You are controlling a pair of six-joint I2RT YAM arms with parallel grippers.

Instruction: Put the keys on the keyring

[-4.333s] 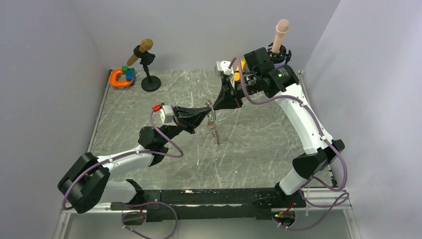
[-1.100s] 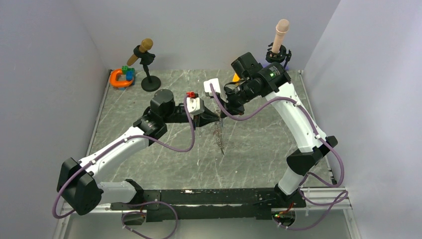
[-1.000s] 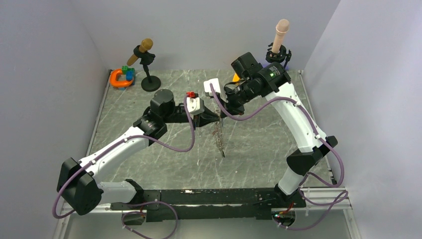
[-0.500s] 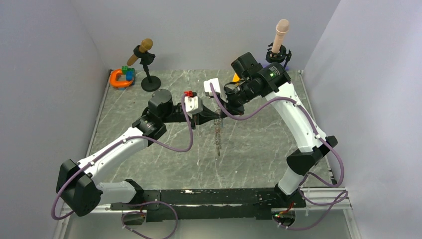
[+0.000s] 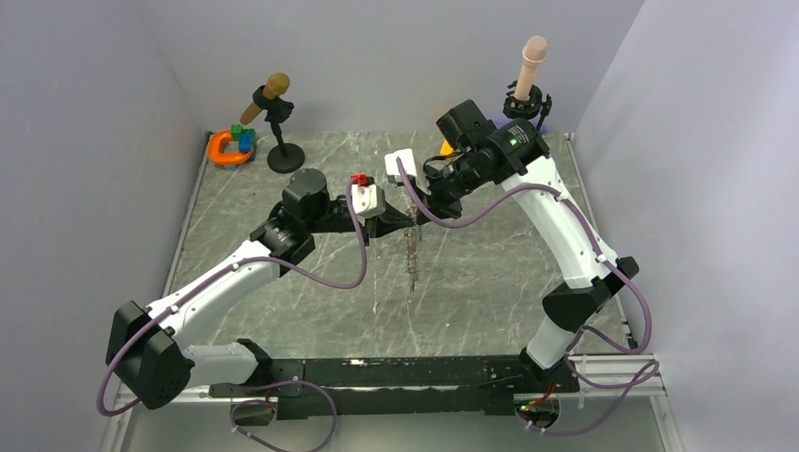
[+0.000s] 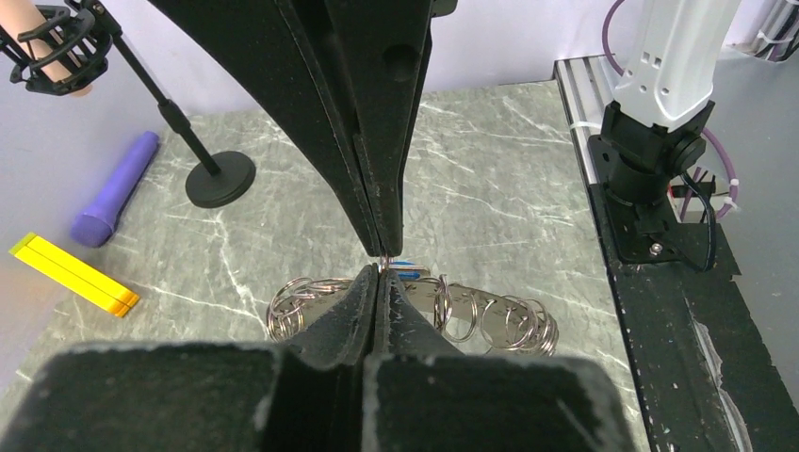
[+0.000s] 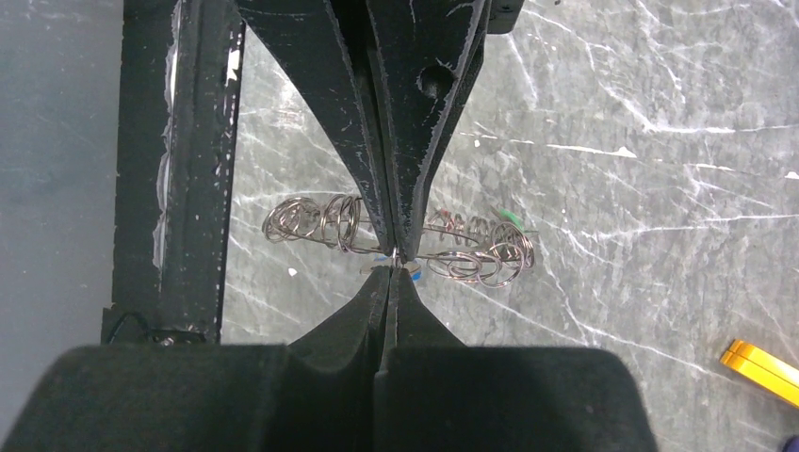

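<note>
Seeing left gripper (image 6: 377,281) with jaws closed, tips pressed flat together. Same on right gripper (image 7: 390,279): jaws fully closed. Meeting tip to tip above mid-table; in the top view, left reaching in from 9 o'clock, right from 1 o'clock.

Reading keyring (image 5: 412,260) as off the table (image 5: 490,282), hanging from that meeting point straight toward 6 o'clock as a narrow bunched strand.

From left wrist: own jaws at 6 o'clock, right jaws entering from 12, with a thin bright wire pinched at the right tips. Ring loops fanned out beyond, at 8 and 4 o'clock of the tips. Blue key (image 6: 403,268) just beside the tips at 3 o'clock. Can't tell whether caught in the left jaws or only behind them.

From right wrist: loops spread to 9 and 3 o'clock of the tips, green key (image 7: 509,219) among the loops at 2 o'clock. Contact with the ring only at the very tips, not deeper in the jaws.

Yellow block (image 6: 73,273) flat on the table at 9 o'clock in the left wrist view, well apart from the ring.
</note>
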